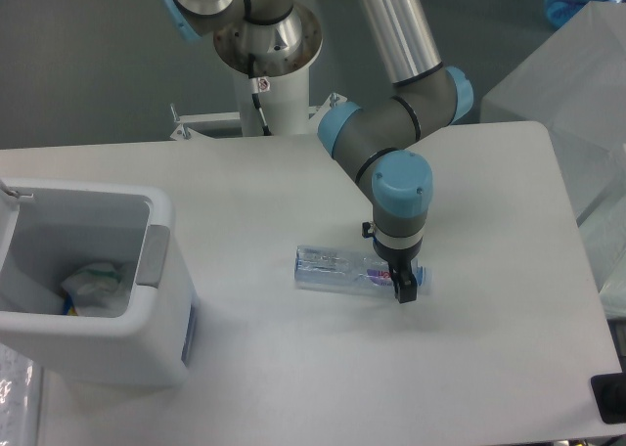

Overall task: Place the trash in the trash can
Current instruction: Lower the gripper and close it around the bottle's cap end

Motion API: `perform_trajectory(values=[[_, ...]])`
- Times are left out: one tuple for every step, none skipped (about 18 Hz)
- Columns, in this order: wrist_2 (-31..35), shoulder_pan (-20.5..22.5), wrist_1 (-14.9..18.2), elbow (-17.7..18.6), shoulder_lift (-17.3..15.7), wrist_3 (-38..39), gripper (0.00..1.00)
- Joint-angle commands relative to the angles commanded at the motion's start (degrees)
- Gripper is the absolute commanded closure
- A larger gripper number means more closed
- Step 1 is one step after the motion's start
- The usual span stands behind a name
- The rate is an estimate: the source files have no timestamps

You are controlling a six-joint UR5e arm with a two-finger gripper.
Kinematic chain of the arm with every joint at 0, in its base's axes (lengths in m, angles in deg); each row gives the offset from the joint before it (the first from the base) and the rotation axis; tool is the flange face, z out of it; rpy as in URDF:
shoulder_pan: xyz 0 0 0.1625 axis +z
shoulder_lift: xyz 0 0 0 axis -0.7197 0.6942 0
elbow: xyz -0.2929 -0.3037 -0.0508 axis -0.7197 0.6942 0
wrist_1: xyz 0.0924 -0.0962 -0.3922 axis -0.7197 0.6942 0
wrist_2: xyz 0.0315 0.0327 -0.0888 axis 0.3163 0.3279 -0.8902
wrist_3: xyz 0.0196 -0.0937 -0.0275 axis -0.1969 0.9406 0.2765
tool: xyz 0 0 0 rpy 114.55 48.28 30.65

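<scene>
Fixed camera view shows the crumpled white tissue-like wrapper point(95, 285) already lying inside the white rectangular plastic trash can point(161, 216) at lower left. The clear plastic water bottle with a pink-purple label point(342, 269) lies on its side on the white table point(293, 387), centre of the frame. The black two-finger gripper point(405, 288) sits low over the label end; whether its jaws are wide or clamped, I cannot tell. Judged step: grasping the bottle. Next calls for a firm hold, then a lift and carry leftwards to the can
</scene>
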Motion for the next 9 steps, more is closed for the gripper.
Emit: perform_trajectory(values=[[0.0,0.0,0.1,0.0,0.0,0.0,0.02],[0.1,0.0,0.1,0.0,0.0,0.0,0.05],[0.1,0.0,0.1,-0.1,0.1,0.2,0.07],[0.1,0.0,0.1,0.0,0.1,0.6,0.08],[0.1,0.0,0.1,-0.1,0.1,1.1,0.1],[0.1,0.0,0.1,0.0,0.1,1.4,0.12],[0.1,0.0,0.1,0.0,0.1,1.4,0.13],[0.1,0.0,0.1,0.0,0.1,1.4,0.14],[0.1,0.0,0.1,0.0,0.1,1.4,0.14]])
